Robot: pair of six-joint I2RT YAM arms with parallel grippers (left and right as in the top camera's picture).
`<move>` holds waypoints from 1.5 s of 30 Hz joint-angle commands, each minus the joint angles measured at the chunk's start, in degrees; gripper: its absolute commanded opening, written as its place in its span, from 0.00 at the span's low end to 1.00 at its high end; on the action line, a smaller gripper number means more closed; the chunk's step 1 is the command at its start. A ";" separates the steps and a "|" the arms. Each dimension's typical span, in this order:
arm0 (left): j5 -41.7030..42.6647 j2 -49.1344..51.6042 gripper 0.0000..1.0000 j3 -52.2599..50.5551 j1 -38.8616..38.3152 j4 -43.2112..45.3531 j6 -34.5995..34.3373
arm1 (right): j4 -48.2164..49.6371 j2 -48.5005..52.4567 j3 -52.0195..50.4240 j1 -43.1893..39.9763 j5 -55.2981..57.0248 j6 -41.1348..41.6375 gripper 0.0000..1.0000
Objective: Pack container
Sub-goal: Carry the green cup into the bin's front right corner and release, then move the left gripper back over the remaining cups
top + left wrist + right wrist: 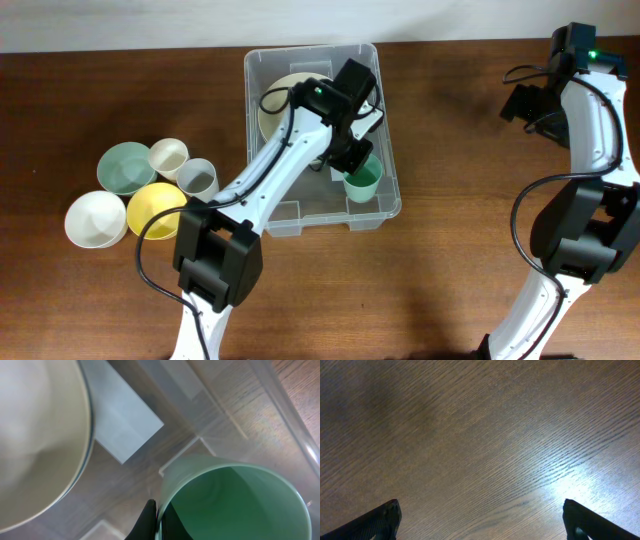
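1. Centrally on the brown desk [450, 290] stood the container [312, 50], a large clear bin, seen from overhead with its long sides running away from the arms.
2. Inside it, toward the far left, lay a cream bowl [280, 100], partly covered by the left arm.
3. The left end effector [350, 168] reached down into the near right part of the container and was clenched on the rim of a green cup [365, 183].
4. From the left wrist view, the left end effector [160, 522] pinched the green cup [240, 505] with one dark finger outside the wall and one inside; the cup's mouth faced up.
5. That view also showed a white label [125, 425] on the container's base, the cream bowl [35, 445] at the left, and the clear container wall [285, 415] at the right. Whether the cup rested on the base could not be told.
6. Left of the container, apart from it, sat a cluster: a pale green bowl [125, 167], a small cream cup [168, 155], a grey cup [197, 177], a yellow bowl [155, 205] and a white bowl [96, 218].
7. The right end effector [522, 103] hung at the far right, well apart from the container.
8. Its wrist view showed the right end effector [480, 525] released, fingers spread wide over the bare desk [480, 435], holding nothing.
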 commanded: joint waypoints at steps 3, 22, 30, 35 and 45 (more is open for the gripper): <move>-0.24 0.15 0.01 -2.80 -0.50 3.41 0.68 | 0.04 0.00 0.13 -0.26 0.28 0.31 0.99; -4.57 0.07 0.38 -2.93 -2.12 6.12 0.61 | 0.04 0.00 0.13 -0.26 0.28 0.31 0.99; -11.91 0.07 0.41 14.93 3.04 -0.20 0.72 | 0.04 0.00 0.13 -0.26 0.28 0.31 0.99; -22.64 0.07 0.41 25.94 8.59 -9.70 -0.42 | 0.04 0.00 0.13 -0.26 0.28 0.31 0.99; -24.20 0.11 0.48 29.83 27.04 -23.89 -20.72 | 0.04 0.00 0.13 -0.26 0.28 0.31 0.99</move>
